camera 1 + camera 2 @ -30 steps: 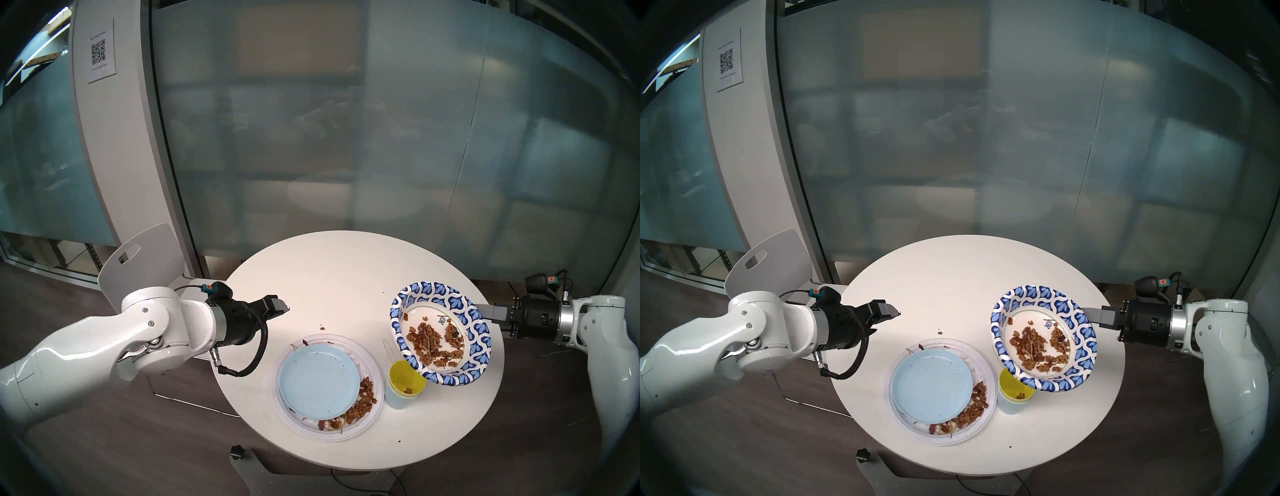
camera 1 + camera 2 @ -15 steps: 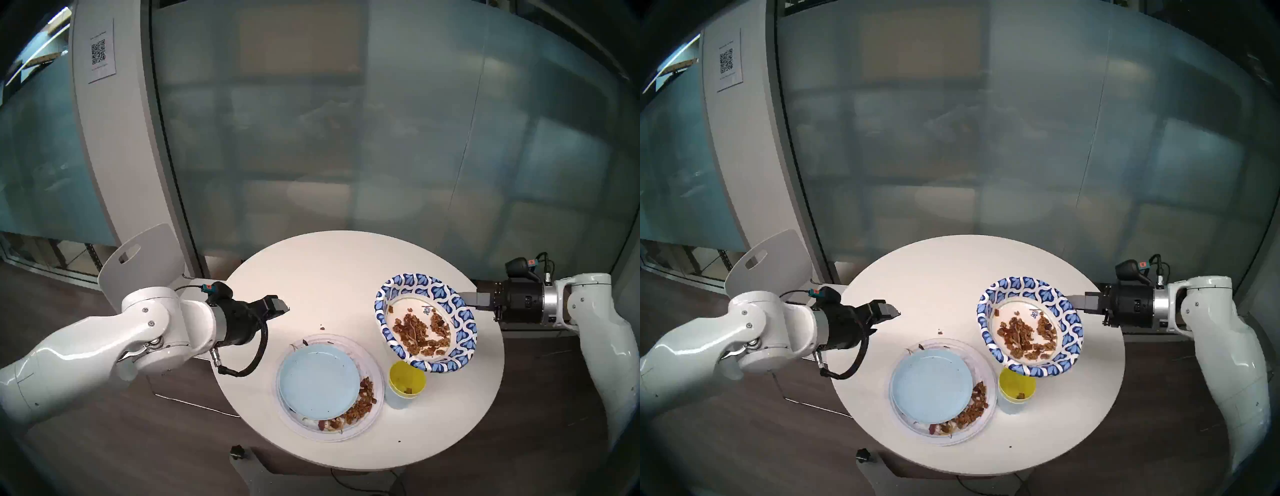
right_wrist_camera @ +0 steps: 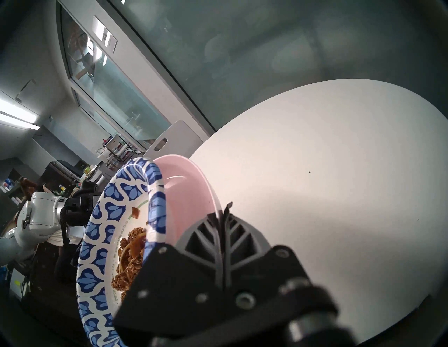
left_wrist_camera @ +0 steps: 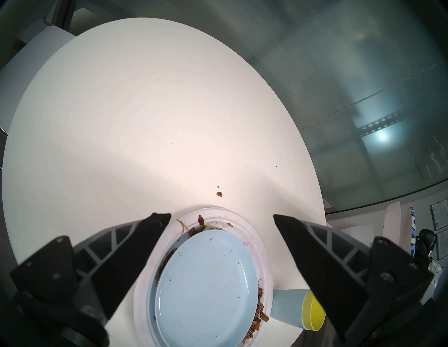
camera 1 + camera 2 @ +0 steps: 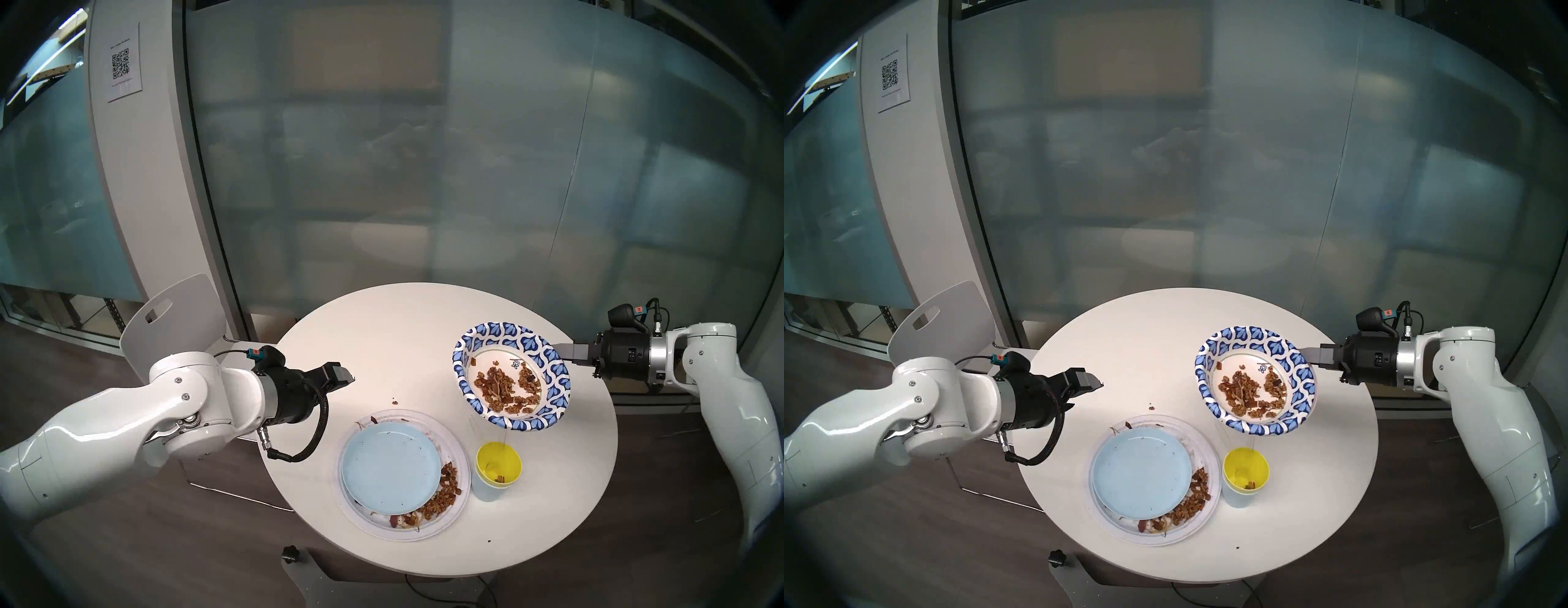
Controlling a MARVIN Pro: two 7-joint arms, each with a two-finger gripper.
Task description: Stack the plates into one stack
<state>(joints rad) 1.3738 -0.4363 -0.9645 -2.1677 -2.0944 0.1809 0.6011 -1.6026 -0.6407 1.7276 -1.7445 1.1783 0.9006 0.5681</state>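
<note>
My right gripper is shut on the rim of a pale pink plate. A blue-white leaf-pattern paper plate with brown food scraps lies on that pink plate. The pair hangs tilted above the table's right side. In the right wrist view the fingertips pinch the pink rim beside the paper plate. A light blue plate rests on the large white ridged plate at the table's near middle, with scraps beside it. My left gripper is open and empty, hovering left of them; the wrist view shows both plates between its fingers.
A yellow cup nested in a light blue cup stands just right of the white plate, below the held plates. The round white table has a few crumbs. A white chair stands at the far left, with a glass wall behind.
My right arm has carried the held plates away from me and slightly left, off the yellow cup. The left arm and the plates on the table have not moved.
</note>
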